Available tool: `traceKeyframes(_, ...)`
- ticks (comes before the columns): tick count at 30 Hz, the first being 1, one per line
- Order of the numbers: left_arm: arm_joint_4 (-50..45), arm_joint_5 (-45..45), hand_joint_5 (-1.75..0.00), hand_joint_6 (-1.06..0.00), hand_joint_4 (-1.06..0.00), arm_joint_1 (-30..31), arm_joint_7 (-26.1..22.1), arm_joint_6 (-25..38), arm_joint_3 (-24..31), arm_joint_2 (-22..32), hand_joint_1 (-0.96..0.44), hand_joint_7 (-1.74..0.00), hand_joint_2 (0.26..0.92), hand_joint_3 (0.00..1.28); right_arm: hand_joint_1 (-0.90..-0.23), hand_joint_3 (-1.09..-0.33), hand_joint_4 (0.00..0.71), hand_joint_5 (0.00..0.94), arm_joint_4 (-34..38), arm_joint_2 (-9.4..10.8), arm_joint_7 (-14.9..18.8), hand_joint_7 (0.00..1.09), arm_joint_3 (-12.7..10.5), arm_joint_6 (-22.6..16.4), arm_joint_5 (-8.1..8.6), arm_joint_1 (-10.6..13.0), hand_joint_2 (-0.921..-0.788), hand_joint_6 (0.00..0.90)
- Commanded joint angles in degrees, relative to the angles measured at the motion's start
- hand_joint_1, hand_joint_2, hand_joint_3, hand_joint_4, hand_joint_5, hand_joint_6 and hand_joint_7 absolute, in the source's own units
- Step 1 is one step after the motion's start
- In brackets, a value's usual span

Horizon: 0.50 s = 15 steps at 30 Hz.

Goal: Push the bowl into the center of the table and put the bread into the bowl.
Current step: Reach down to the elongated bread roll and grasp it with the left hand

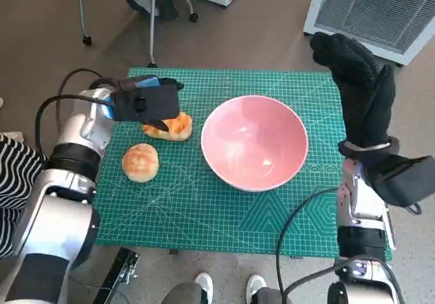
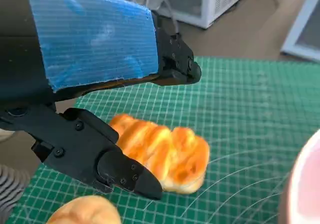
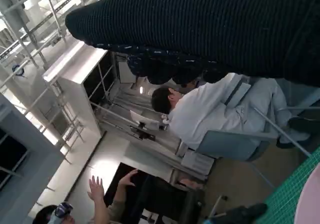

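Note:
A pink bowl [image 1: 254, 141] stands empty near the middle of the green cutting mat [image 1: 204, 209]; its rim shows in the left wrist view [image 2: 300, 189]. A golden ridged bread [image 1: 171, 127] [image 2: 165, 151] lies left of the bowl. My left hand [image 1: 144, 100] [image 2: 95, 83] hovers just over this bread with fingers apart around it, holding nothing. A round bun [image 1: 140, 162] [image 2: 85, 211] sits nearer the front left. My right hand [image 1: 360, 90] [image 3: 210, 28] is raised upright beside the bowl's right, fingers extended, empty.
The mat covers the small table. A white grilled unit [image 1: 380, 8] stands at the back right, a chair base [image 1: 136, 5] at the back left. A person's striped sleeve [image 1: 10, 181] is at the left edge, feet [image 1: 228, 283] at the front. People [image 3: 200, 108] appear in the right wrist view.

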Motion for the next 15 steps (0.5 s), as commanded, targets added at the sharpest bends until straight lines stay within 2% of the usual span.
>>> traceKeyframes(1,1.3,1.2,0.0,-0.33,-0.16,-1.1,1.0,1.2,-1.3,-0.9,-0.34,0.0,0.766,0.0,-0.717,-0.646,0.173,0.002,0.5,-0.6,0.2,0.45,0.1,0.9,0.07,1.3,-0.921,0.065)
traceKeyframes(15,4.0,4.3,0.0,-0.33,-0.16,0.5,4.3,2.8,-4.9,-2.9,-0.31,0.0,0.763,0.0,-0.716,-0.647,0.174,0.002,0.4,-0.4,0.0,0.45,0.2,1.2,0.18,1.3,-0.921,0.064)
